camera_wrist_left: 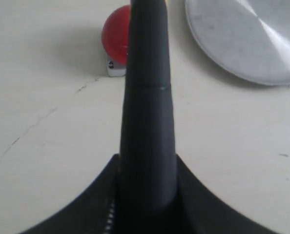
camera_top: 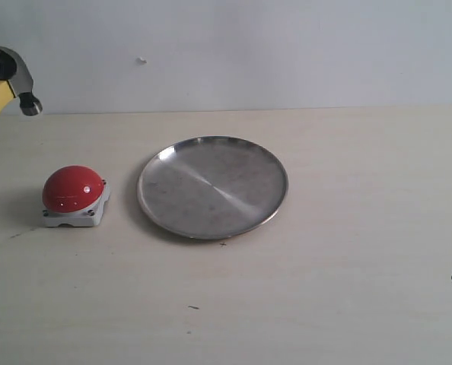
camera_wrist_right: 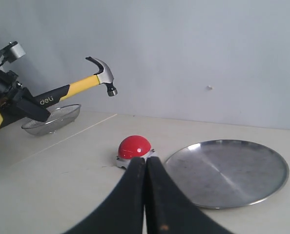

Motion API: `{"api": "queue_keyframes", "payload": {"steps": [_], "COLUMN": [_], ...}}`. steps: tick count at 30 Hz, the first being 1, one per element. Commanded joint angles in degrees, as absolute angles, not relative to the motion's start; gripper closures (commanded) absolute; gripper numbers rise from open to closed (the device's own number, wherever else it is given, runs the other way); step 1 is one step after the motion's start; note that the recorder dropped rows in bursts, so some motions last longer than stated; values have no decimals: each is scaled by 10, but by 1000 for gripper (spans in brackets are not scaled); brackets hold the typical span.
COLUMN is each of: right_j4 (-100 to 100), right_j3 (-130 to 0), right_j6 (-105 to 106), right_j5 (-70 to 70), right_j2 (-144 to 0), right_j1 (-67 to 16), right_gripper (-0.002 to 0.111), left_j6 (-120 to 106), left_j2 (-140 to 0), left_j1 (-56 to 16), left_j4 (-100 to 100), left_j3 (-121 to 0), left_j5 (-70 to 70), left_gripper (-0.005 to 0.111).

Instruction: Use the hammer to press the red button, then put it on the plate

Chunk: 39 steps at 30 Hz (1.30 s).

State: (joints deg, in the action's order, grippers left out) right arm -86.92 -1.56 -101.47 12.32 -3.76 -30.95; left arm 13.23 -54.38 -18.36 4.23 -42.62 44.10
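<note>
While the hammer hangs in the air, everything turns on how its head sits relative to the button. The pale table carries both targets. The plate, round and silver, lies flat near the middle with nothing on it. The hammer is aloft at the far left in the exterior view. Its dark head shows at roughly 11 o'clock from the red button, well clear of the dome and not touching it. The button stands at 9 o'clock from the plate, close to its rim but apart from it.

In the right wrist view the handle slopes upward, head end highest, with the striking face turned down. In the left wrist view the handle runs straight away from the camera and the red dome peeks out from behind it. So the long axis is aimed almost at the button. I would judge that the coming move is mostly a matter of bringing the head down, with only a small sideways correction.

The left pincer has the black end of the handle clamped between its jaws, which are closed as far as the grip allows. The right pincer has its fingers pressed together and holds nothing. It sits high over the table, facing button and plate. The left arm is nearer the button, and it has the tool.
</note>
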Motion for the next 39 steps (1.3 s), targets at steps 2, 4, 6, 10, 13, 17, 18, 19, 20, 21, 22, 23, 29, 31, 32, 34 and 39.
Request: {"api": "queue_keyframes", "payload": {"steps": [2,4,6,10,13,17,18,19,20,21,22,23,29,31,32,34,39], "right_j4": [-873,-873,-873,-873,-873,-873,-873,-873,-873,-873,-873,-873,-873,-873,-873,-873,-873], "right_j3": [-15,-15,-15,-15,-15,-15,-15,-15,-15,-15,-15,-15,-15,-15,-15,-15,-15], "right_j6": [-1009,-1009,-1009,-1009,-1009,-1009,-1009,-1009,-1009,-1009,-1009,-1009,-1009,-1009,-1009,-1009,-1009], "right_j5": [126,126,126,126,126,126,126,126,126,126,126,126,126,126,126,126,126], "right_j2": [-34,-34,-34,-34,-34,-34,-34,-34,-34,-34,-34,-34,-34,-34,-34,-34,-34], "right_j1": [-307,-307,-307,-307,-307,-307,-307,-307,-307,-307,-307,-307,-307,-307,-307,-307,-307], "right_gripper": [108,108,108,108,108,108,108,108,108,108,108,108,108,108,108,108,108], "left_j6": [156,156,171,181,180,180,180,180,181,181,181,181,180,180,180,180,180], "left_j2": [-572,-580,-580,-589,-610,-637,-642,-647,-651,-660,-664,-673,-685,-685,-686,-686,-686], "left_j1": [-186,-186,-186,-185,-185,-185,-185,-185,-185,-185,-185,-184,-184,-184,-184,-184,-184], "left_j4": [40,39,39,38,38,40,40,40,40,40,42,42,45,45,49,54,53], "left_j3": [-431,-423,-403,-378,-377,-377,-377,-377,-377,-377,-377,-377,-377,-377,-377,-377,-377], "left_j5": [378,371,335,309,323,321,316,308,302,298,298,294,265,265,267,270,265], "left_gripper": [107,107,107,107,107,107,107,107,107,107,107,107,107,107,107,107,107]}}
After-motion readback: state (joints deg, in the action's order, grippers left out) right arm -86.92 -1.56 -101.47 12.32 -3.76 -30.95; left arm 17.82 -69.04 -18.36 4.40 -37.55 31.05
